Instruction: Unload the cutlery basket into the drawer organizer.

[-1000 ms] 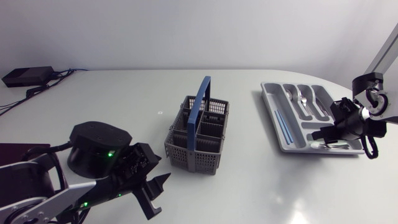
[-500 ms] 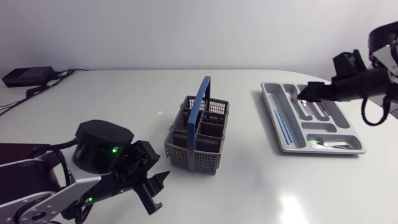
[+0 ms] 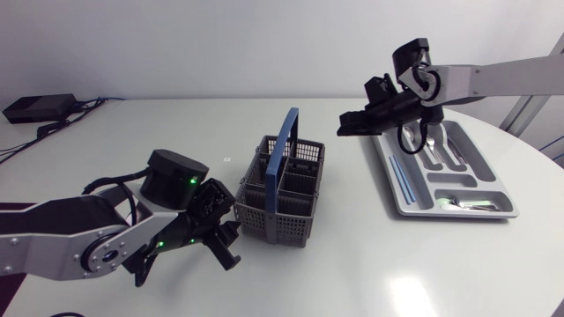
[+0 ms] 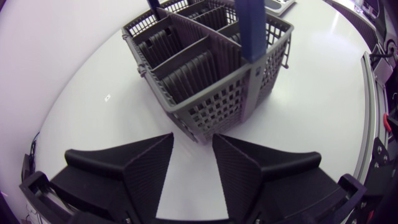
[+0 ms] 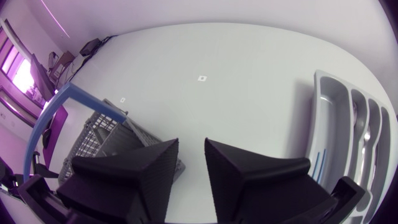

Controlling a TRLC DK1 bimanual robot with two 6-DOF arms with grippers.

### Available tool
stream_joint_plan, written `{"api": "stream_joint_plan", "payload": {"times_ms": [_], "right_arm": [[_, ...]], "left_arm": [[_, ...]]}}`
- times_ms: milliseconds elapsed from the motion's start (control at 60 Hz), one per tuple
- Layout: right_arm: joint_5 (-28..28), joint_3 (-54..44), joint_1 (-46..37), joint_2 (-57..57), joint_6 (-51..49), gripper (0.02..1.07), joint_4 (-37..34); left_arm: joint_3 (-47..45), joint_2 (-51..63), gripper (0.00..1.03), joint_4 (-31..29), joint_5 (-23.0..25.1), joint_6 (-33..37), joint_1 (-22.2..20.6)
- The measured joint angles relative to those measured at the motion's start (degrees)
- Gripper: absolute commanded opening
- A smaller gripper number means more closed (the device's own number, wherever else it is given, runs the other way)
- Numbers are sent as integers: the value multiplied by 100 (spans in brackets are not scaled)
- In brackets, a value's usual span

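The grey cutlery basket (image 3: 280,195) with its blue handle (image 3: 284,157) stands mid-table; no cutlery shows in the compartments I can see. My left gripper (image 3: 226,246) is low at the basket's near left corner, open, with nothing between its fingers; in the left wrist view the basket (image 4: 205,68) stands just ahead of the gripper (image 4: 193,140). My right gripper (image 3: 349,125) hovers between basket and grey drawer organizer (image 3: 392,189), empty, its fingers a narrow gap apart (image 5: 191,148). The organizer (image 5: 333,124) holds spoons, forks (image 3: 434,145) and a blue piece (image 3: 399,172).
A black box (image 3: 37,107) with cables lies at the table's far left corner. The left arm's round black joint (image 3: 172,176) sits close to the basket's left side. Bare tabletop lies between basket and organizer and along the front edge.
My right arm rose from the organizer's near end and swung left to its far-left corner, toward the basket. My left arm moved down to the basket's near corner.
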Motion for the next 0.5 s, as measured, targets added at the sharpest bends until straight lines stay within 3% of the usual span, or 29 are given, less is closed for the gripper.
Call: {"api": "stream_joint_plan", "payload": {"times_ms": [167,267,400,500], "right_arm": [[-234,824,181,809,131,15,-77],[-522,1200,304,1202,138,15,-514],[-824,1237,350,1279,13,15,-745],[-901,713,345,857,-63,15,-769]], "left_arm": [[227,376,23,46,164,-98,260],[310,588,23,107,186,-136,321],[356,780,23,205,203,-136,450],[378,811,23,256,271,-136,723]]}}
